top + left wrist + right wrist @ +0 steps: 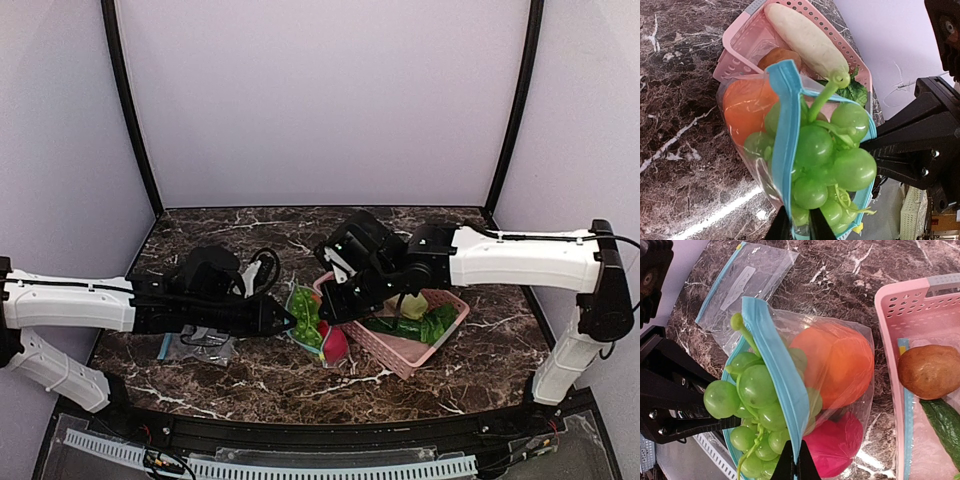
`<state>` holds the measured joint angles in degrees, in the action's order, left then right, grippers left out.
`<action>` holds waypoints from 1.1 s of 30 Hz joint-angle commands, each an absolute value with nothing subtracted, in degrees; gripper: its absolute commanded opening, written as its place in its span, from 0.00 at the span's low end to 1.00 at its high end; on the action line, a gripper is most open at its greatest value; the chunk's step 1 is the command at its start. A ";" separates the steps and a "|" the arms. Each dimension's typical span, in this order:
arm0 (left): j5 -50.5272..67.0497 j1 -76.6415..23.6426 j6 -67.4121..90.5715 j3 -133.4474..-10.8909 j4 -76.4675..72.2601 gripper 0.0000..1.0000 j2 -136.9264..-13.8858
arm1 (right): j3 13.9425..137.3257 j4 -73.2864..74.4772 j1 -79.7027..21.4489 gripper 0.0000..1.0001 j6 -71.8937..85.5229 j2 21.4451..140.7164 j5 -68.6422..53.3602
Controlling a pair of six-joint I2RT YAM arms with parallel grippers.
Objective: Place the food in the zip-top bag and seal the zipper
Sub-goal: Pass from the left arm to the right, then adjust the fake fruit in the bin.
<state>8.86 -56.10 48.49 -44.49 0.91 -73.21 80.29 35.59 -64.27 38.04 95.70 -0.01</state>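
The zip-top bag (pixel 312 325) stands between both grippers, beside the pink basket. Its light blue zipper (pixel 780 375) gapes open in a wide loop. Food sits inside: a green grape bunch (pixel 815 150) bulging out of the mouth, a round orange fruit (pixel 835 362) and a red fruit (pixel 837 442) beneath. My right gripper (pixel 798 467) is pinched shut on the near zipper strip. My left gripper (pixel 799 229) holds the opposite strip (pixel 785 130), jaws only slightly apart around it. From above, the left gripper (pixel 285 322) and right gripper (pixel 333 312) face each other across the bag.
The pink slatted basket (pixel 410 352) lies right of the bag, holding a brown potato (pixel 930 370), a green cucumber (pixel 945 430) and a long white vegetable (pixel 805 37). A second clear bag (pixel 745 280) (pixel 185 348) lies flat on the marble table, under the left arm.
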 commanded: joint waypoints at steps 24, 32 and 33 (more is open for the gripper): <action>7.78 -53.04 54.11 -33.28 -12.81 0.69 -70.54 | 72.52 20.04 -64.83 0.00 42.11 94.61 -8.08; 9.89 -53.65 52.71 -33.38 -12.62 0.69 -73.21 | 71.81 18.38 -64.77 0.00 43.38 94.24 -8.05; 9.87 -53.86 51.98 -33.43 -12.93 0.72 -73.30 | 71.68 18.37 -64.78 0.00 43.81 94.20 -7.82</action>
<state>8.73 -53.21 54.04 -33.91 -12.34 -72.64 72.31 22.13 -64.47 42.41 95.96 -7.88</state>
